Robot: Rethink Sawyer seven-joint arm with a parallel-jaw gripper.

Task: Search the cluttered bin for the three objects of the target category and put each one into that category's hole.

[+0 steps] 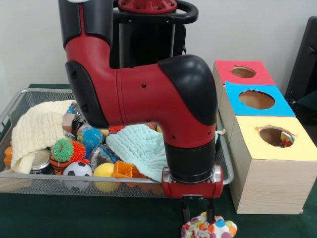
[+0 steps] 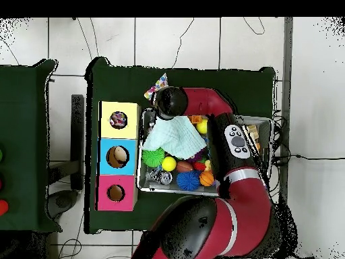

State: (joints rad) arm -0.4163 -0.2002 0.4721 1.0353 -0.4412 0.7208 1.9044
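Observation:
My gripper hangs low over the green table in front of the wire bin, outside it. Its two fingers stand apart, one on each side of the top of a polka-dot cloth that lies bunched on the table. In the overhead view the same cloth sticks out from under the gripper's head. A mint cloth and a cream cloth lie in the bin. The yellow box's hole shows something colourful inside.
Beside the bin stand three boxes with holes: red, blue and yellow. The bin also holds balls, a spiky green ball, a small soccer ball, a can and an orange toy.

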